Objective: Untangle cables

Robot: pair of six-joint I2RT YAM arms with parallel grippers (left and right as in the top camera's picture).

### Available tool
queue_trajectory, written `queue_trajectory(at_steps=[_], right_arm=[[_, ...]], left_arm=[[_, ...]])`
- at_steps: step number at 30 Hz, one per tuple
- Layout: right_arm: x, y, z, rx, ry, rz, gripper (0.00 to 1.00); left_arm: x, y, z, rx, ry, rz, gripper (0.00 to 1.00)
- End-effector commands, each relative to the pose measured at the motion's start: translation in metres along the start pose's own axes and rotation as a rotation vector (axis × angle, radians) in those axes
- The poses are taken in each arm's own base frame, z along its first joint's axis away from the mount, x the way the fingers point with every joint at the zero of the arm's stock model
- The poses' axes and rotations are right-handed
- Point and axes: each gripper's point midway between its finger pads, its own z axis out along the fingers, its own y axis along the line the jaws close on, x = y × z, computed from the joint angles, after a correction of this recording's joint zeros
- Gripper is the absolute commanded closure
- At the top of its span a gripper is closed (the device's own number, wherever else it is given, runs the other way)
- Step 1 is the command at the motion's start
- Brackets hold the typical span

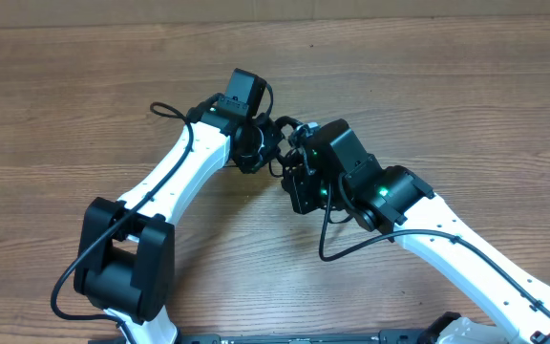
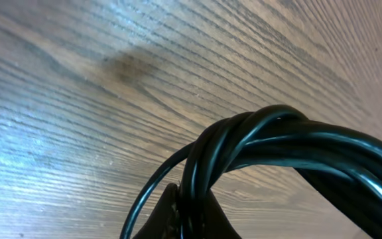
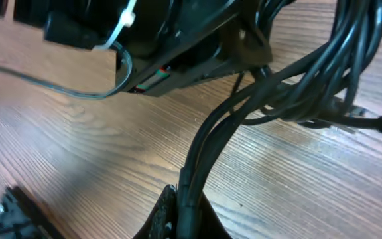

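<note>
Centrally, the cables [image 2: 277, 143] form one twisted black bundle over the middle of the wooden surface [image 2: 78, 99], strung between the two arms. The left hand [image 2: 180, 211] is closed tight on several strands, and the right hand [image 3: 181, 209] likewise pinches a few.

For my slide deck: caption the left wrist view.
Left gripper shut on a twisted bundle of black cables, wood-grain table behind.
</note>
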Motion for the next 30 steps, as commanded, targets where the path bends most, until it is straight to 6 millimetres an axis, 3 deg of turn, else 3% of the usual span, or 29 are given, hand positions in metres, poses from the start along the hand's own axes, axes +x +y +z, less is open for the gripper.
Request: queue_trajectory(at_steps=[1,10,17,24,30], right_arm=[[-0.023,-0.001,-0.017,0.046,-0.102,0.094,0.96],[-0.025,-0.039,0.001,0.23,-0.133,0.251,0.96],[-0.036,-0.077,-0.003,0.264,-0.167,0.449,0.96],[-0.054,-0.053,-0.008,-0.059,-0.113,0.474,0.96],[-0.05,-0.063,-0.007,-0.005,-0.111,0.491,0.96]], left_arm=[[-0.006,-0.012,-0.013,0.032,-0.04,0.164,0.96],[0.021,-0.027,-0.015,0.135,0.104,0.21,0.96],[0.025,-0.031,-0.017,0.175,0.112,0.437,0.96],[0.039,-0.054,-0.014,0.256,0.059,0.848,0.96],[0.055,-0.066,-0.011,0.283,0.058,0.907,0.96]])
